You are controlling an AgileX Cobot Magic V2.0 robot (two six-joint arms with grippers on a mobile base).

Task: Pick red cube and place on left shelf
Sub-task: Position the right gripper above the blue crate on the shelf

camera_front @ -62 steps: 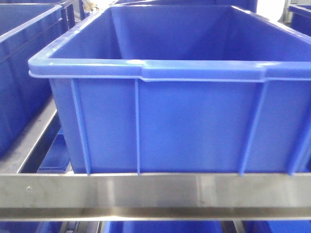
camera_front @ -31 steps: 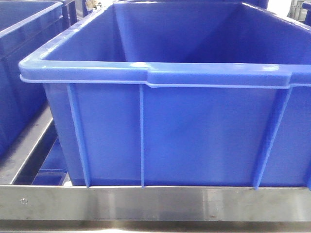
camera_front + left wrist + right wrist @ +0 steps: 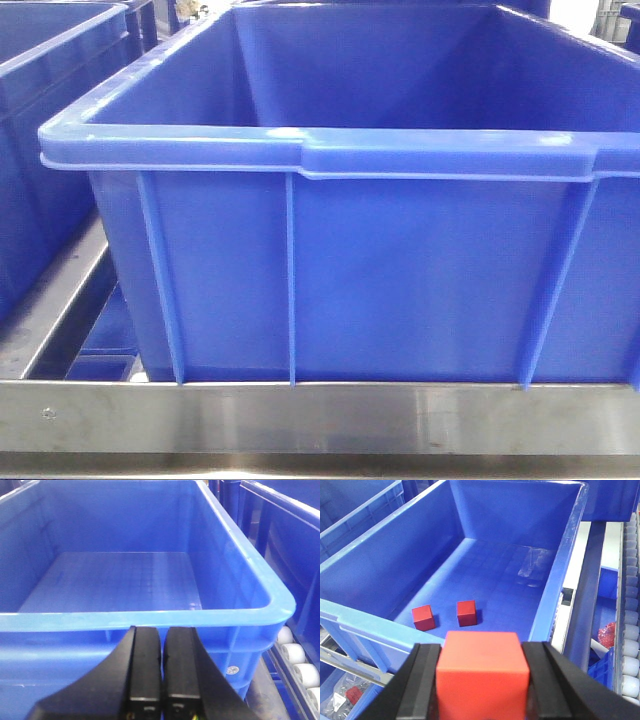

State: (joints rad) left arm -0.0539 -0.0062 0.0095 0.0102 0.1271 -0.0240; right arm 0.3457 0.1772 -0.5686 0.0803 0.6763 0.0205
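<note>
Two cubes (image 3: 466,613) are lying in the blue crate (image 3: 560,580), so you are holding the red cube (image 3: 482,667) clamped in the right jaws at its near rim for release, left jaws idling together.

The brushed stainless-steel rack shelf (image 3: 320,415) shows its flat front rail running edge to edge across 6 o'clock of the front view. Directly on it stands a big deep-blue ribbed plastic crate (image 3: 400,290), upright, its base just behind the rail. A second deep-blue crate (image 3: 40,130) sits at 9 o'clock, apart from the first, with a grey steel side rail (image 3: 60,300) running back between them. In the left wrist view, white plastic rollers (image 3: 295,655) line up at 4 o'clock.
</note>
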